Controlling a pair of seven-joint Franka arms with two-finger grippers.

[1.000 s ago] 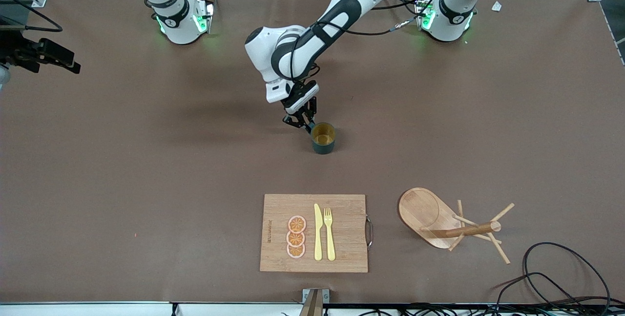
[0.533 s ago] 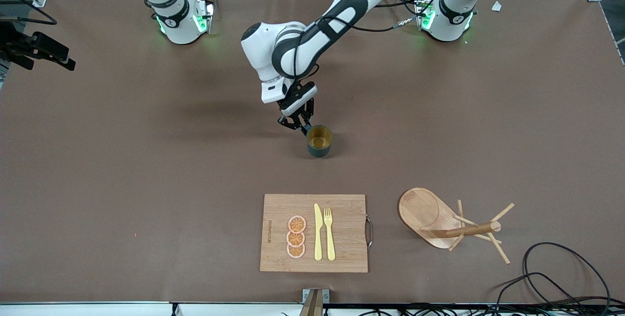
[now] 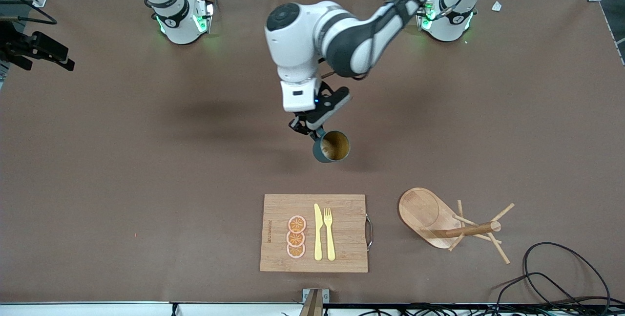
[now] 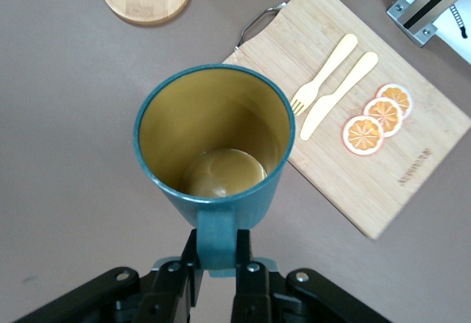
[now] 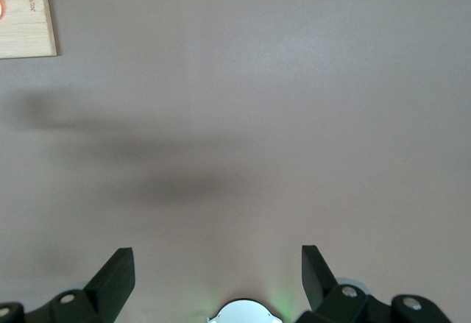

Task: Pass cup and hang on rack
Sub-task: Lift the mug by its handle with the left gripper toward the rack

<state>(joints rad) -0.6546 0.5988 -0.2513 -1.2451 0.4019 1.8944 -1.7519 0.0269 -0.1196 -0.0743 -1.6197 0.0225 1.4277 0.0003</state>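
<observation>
Teal-green and glossy, the cup [image 3: 331, 146] hangs in the air over bare brown table, tilted so its round mouth and mustard-yellow inside face the front camera; nothing lies in it. The left gripper [image 3: 312, 129] has its black fingers [image 4: 250, 282] pinched tight on the cup's flat loop handle, as the left wrist view shows. Below the cup in the front view, nearer the camera, lies a rectangular bamboo cutting board [image 3: 342, 208] with a wire handle at one short edge; on its grained surface sit three flat orange slices [image 3: 296, 237] in a row, with a pale yellow knife [image 3: 318, 232] and fork [image 3: 329, 233] side by side. The rack [image 3: 451, 222] stands beside the board toward the left arm's end of the table: a smooth oval bamboo base, a thick round post and thin pegs angling off it. The right gripper [image 5: 218, 271] waits over empty tabletop at the right arm's end, its fingers spread wide and holding nothing.
</observation>
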